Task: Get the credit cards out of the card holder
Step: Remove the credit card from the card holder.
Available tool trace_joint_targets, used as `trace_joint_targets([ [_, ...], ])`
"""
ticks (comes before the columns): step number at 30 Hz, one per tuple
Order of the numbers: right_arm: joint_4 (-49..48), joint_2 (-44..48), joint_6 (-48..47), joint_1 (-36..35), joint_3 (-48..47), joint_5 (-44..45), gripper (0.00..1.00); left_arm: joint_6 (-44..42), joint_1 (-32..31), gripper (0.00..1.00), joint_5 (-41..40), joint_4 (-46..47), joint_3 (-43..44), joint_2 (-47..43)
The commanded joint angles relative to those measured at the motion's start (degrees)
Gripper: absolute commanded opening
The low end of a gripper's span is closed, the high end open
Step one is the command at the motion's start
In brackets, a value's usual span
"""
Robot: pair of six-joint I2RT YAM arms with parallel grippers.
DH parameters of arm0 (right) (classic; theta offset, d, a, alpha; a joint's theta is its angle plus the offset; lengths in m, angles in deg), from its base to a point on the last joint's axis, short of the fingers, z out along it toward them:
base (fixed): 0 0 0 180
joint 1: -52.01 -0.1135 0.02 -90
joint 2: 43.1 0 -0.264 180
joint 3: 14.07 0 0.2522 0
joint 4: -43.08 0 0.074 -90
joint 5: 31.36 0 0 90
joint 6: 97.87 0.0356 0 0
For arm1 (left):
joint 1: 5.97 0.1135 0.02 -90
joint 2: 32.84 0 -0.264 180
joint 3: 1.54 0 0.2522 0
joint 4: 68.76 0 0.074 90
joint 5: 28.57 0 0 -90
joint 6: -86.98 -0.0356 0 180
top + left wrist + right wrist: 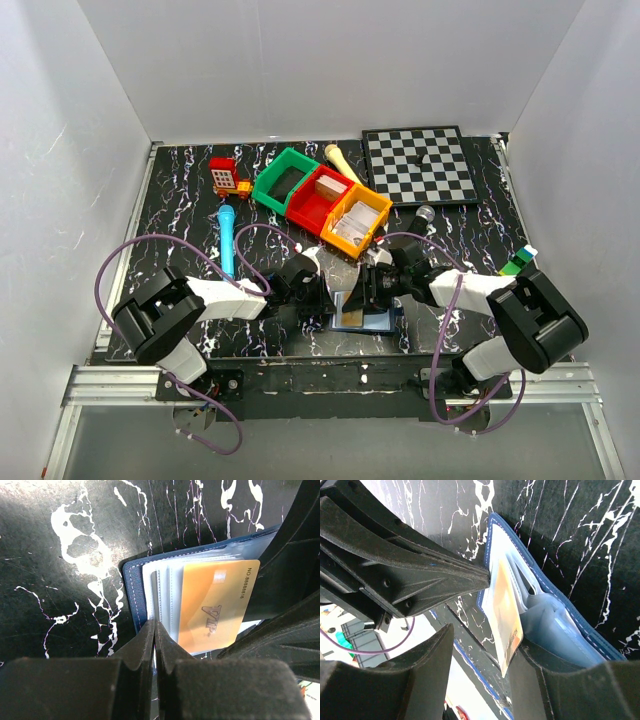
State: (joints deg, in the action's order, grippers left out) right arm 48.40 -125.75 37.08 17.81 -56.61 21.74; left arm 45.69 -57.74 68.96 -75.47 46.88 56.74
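Orange card (215,605) being straddled by half-open right fingers (405,680), card holder (132,590) being pinned by shut left fingers (142,647); squeeze-and-pull judged next.

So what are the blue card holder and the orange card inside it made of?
The card holder looks like leather or fake leather: matte navy with pale stitching along its edge; which one, I cannot tell. Its pockets seem clear soft plastic, see-through and shiny. The orange card looks like stiff glossy plastic, flat with printed letters.
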Motion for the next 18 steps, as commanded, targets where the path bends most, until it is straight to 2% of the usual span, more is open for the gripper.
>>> trace_joint_targets([
  [1,0.89,2.41,-1.27,0.71,-1.28,0.08,0.52,-0.63,-0.44,0.0,-2.96,-7.84,-1.69,2.7],
  [11,1.59,4.34,-1.79,1.94,0.03,0.08,0.51,-0.11,-0.35,0.0,-2.7,-7.4,-2.13,3.41],
  [18,2.12,5.57,-2.06,2.91,0.65,0.08,0.44,0.07,-0.26,0.0,-2.34,-7.4,-2.31,3.76],
])
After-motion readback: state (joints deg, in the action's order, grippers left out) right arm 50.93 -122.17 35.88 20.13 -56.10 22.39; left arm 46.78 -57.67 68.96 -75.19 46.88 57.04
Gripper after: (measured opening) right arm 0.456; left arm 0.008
